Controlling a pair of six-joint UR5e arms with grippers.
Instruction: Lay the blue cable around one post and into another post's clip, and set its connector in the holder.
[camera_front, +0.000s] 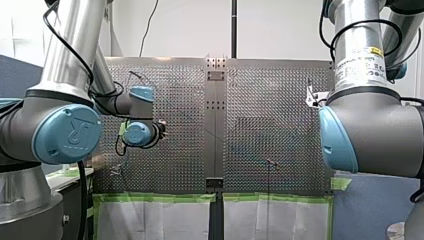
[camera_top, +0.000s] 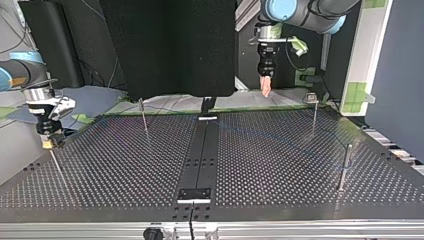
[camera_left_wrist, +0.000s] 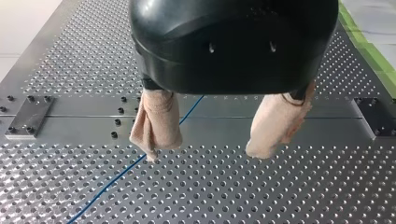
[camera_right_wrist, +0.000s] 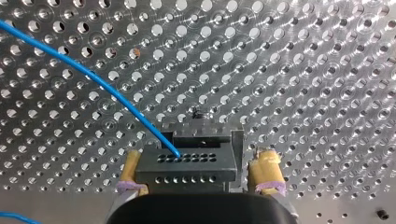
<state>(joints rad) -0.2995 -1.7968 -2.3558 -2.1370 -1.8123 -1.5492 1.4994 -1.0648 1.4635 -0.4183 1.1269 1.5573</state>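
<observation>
In the right wrist view my right gripper (camera_right_wrist: 200, 156) stands open. Its yellow pads (camera_right_wrist: 266, 168) flank a black connector (camera_right_wrist: 187, 163) that sits in a grey metal holder (camera_right_wrist: 236, 140) on the perforated plate. The blue cable (camera_right_wrist: 107, 88) leaves the connector's top and curves away over the plate. In the left wrist view my left gripper (camera_left_wrist: 212, 151) hangs open above the plate, and the blue cable (camera_left_wrist: 116, 177) passes under one beige-padded finger (camera_left_wrist: 156, 123). In the top view my left gripper (camera_top: 265, 85) hangs over the far edge and my right gripper (camera_top: 48, 137) is low at the view's left.
Thin posts stand on the plate: one at the back left (camera_top: 143, 115), one at the back right (camera_top: 315, 112), one nearer at the right (camera_top: 345, 165). A dark centre strip (camera_top: 200, 155) runs across the plate. Green tape (camera_front: 160, 197) lines the plate's edge.
</observation>
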